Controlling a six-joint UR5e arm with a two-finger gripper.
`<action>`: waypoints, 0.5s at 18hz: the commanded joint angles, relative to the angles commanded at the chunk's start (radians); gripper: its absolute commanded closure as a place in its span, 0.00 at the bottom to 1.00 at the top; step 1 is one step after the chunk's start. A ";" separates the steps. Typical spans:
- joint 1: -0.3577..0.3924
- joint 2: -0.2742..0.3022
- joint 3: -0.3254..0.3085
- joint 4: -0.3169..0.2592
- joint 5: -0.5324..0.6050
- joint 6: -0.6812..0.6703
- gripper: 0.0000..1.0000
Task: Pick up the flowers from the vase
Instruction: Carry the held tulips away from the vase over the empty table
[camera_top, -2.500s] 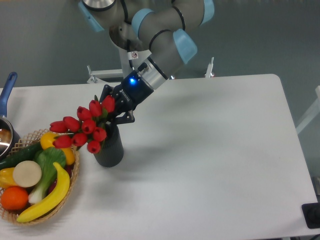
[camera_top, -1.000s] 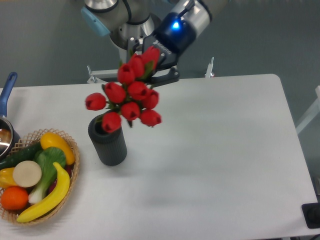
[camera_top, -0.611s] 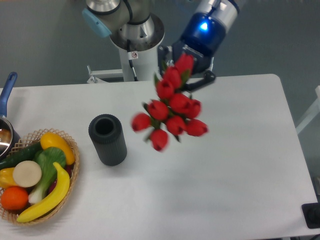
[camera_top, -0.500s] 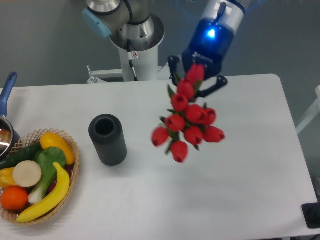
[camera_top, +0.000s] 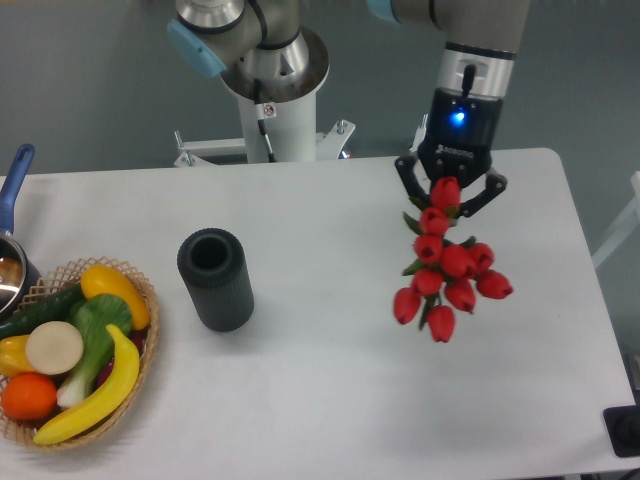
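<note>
A bunch of red tulip flowers (camera_top: 448, 268) hangs in the air over the right half of the white table, held near its top by my gripper (camera_top: 450, 195), which is shut on it. The dark ribbed vase (camera_top: 215, 280) stands upright at the left-centre of the table, well apart from the bunch. Its round mouth shows dark with nothing sticking out of it.
A wicker basket (camera_top: 140, 375) with a banana, an orange, peppers and greens sits at the table's left front. A pot with a blue handle (camera_top: 14, 180) is at the far left edge. The robot's base column (camera_top: 282, 110) stands behind the table.
The flowers were lifted out of the vase and carried to the right across the table, the gripper staying shut on them. The vase stays upright where it stood.
</note>
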 joint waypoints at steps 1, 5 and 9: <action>-0.003 -0.005 0.009 -0.012 0.028 0.002 0.96; -0.021 0.001 0.015 -0.113 0.169 0.035 0.93; -0.041 0.014 0.014 -0.239 0.226 0.037 0.91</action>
